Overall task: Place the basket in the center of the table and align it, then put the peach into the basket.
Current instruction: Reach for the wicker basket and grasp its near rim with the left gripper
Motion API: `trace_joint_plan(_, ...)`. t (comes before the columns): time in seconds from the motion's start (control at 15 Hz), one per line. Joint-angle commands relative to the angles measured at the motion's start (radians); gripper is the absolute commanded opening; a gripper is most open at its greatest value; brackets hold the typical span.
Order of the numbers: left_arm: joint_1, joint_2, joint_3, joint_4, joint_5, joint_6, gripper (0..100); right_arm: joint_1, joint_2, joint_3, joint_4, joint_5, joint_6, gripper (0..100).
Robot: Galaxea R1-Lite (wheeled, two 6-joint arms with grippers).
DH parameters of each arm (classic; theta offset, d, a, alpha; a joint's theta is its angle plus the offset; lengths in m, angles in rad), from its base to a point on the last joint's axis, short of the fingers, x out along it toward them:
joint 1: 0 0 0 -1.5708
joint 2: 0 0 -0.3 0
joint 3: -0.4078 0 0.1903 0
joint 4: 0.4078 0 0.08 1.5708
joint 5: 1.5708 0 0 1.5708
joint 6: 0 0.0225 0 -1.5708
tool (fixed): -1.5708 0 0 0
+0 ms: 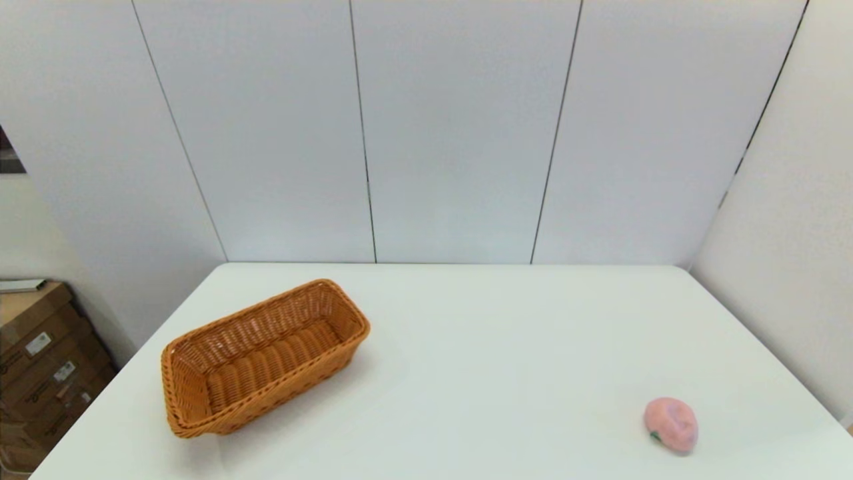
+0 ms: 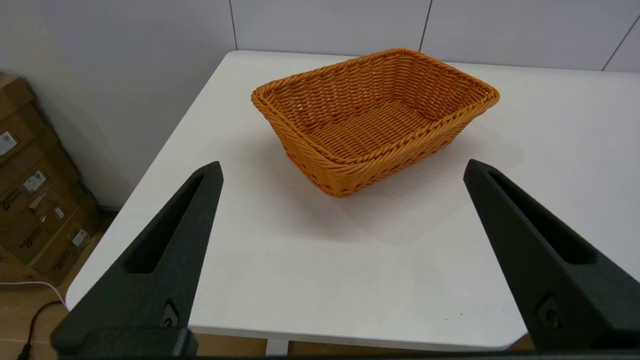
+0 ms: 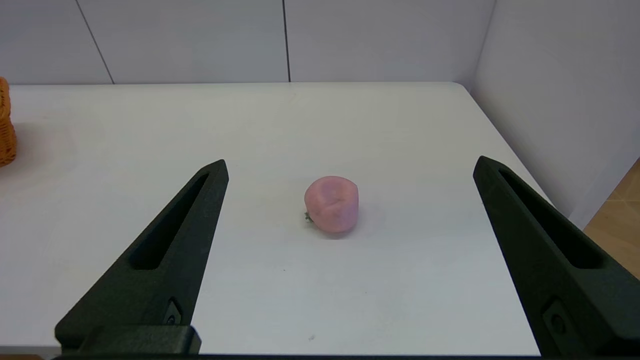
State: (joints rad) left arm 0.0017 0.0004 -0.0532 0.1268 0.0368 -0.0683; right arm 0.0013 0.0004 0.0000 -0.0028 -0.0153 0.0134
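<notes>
An orange-brown woven basket [image 1: 260, 357] rests empty on the left part of the white table [image 1: 480, 347], turned at an angle to the table's edges. The pink peach [image 1: 671, 425] lies on its side near the front right corner. Neither arm shows in the head view. In the left wrist view my left gripper [image 2: 342, 170] is open, held back off the table's front edge and facing the basket [image 2: 375, 117]. My right gripper [image 3: 350, 167] is also open, short of the peach [image 3: 332, 203], with a sliver of the basket [image 3: 6, 125] at the picture's edge.
White wall panels close off the table's back and right sides. Stacked cardboard boxes [image 1: 40, 360] stand on the floor to the left of the table, also in the left wrist view [image 2: 35, 195]. A cable [image 2: 35, 310] lies on the floor there.
</notes>
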Motion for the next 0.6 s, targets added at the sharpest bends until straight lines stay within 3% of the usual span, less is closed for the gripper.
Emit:
trace_joint_plan(0.07,0.0,-0.002,-0.045,0.011,-0.003,-0.001,100,0.0,0.0,0.0,0.0,0.0,0.0,100)
trace_joint_plan(0.27,0.001,0.049,-0.228,0.206,-0.005,-0.015,100,0.0,0.0,0.0,-0.002,-0.002,0.0,100)
trace_joint_plan(0.6,0.014,0.512,-0.405,0.226,0.058,-0.278,100,0.0,0.0,0.0,-0.002,-0.002,0.0,100)
